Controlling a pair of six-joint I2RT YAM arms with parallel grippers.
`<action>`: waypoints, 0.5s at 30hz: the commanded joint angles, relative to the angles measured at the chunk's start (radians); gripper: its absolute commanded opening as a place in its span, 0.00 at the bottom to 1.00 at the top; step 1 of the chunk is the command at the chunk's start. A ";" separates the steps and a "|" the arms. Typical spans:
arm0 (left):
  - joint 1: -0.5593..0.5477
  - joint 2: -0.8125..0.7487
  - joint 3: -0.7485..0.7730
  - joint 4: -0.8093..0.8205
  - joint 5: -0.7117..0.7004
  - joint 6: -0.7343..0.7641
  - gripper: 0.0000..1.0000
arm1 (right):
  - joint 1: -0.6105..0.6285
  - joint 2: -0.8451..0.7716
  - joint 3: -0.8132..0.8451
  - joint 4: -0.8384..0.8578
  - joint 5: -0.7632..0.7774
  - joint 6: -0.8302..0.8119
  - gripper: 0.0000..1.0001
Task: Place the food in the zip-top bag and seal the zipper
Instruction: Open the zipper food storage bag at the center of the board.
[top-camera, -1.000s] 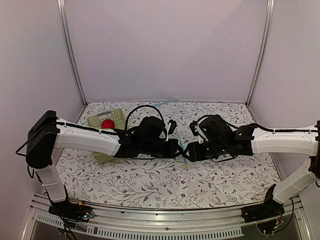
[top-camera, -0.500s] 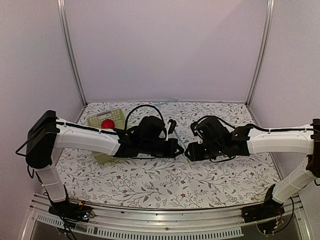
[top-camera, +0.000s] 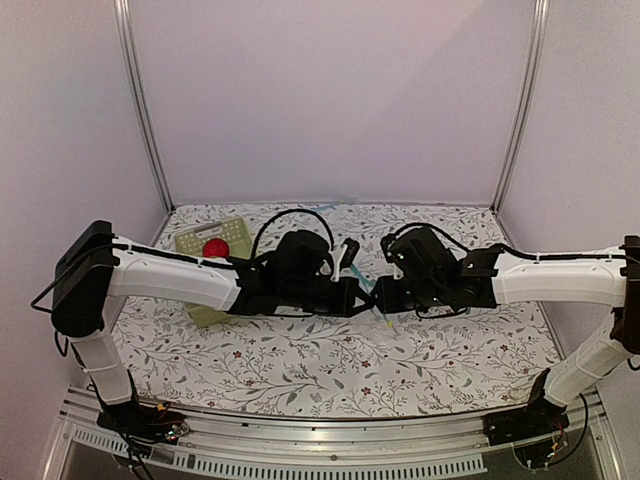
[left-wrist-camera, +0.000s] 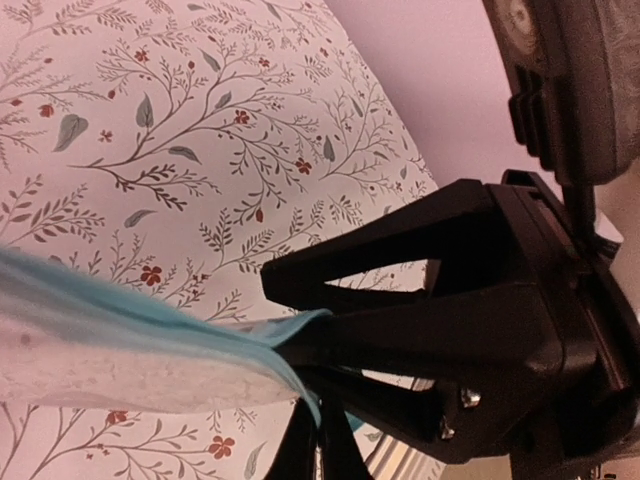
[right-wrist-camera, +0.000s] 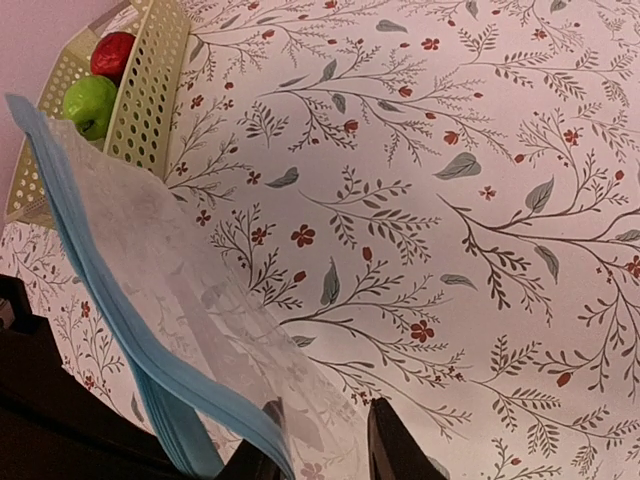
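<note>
The zip-top bag (right-wrist-camera: 200, 290) hangs above the table between my two grippers, its light blue zipper (right-wrist-camera: 100, 260) running along the mouth. My left gripper (left-wrist-camera: 300, 345) is shut on the zipper (left-wrist-camera: 150, 320) at one end of the mouth; it also shows in the top view (top-camera: 352, 292). My right gripper (right-wrist-camera: 320, 460) is open, with the bag's clear film lying between its fingers (right-wrist-camera: 395, 445); in the top view it (top-camera: 387, 297) sits just right of the left one. The red apple (right-wrist-camera: 112, 52) and green apple (right-wrist-camera: 88, 103) lie in the basket.
A pale green perforated basket (right-wrist-camera: 150, 90) stands at the table's back left (top-camera: 195, 240), behind the left arm. A floral cloth (top-camera: 300, 370) covers the table. Metal frame posts (top-camera: 140, 110) and plain walls close in the back and sides.
My right gripper has drawn a little toward the back of the table. A short stretch of the blue strip now shows below it. The left arm has hardly moved.
</note>
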 joint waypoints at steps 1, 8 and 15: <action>0.004 -0.029 -0.015 0.010 0.053 0.044 0.00 | 0.006 0.017 0.037 0.027 0.032 -0.011 0.24; 0.005 -0.091 -0.060 -0.088 -0.082 0.044 0.00 | 0.006 -0.004 0.011 0.020 0.114 0.046 0.09; 0.018 -0.128 -0.121 -0.113 -0.155 -0.015 0.00 | 0.003 -0.020 -0.002 -0.003 0.166 0.123 0.01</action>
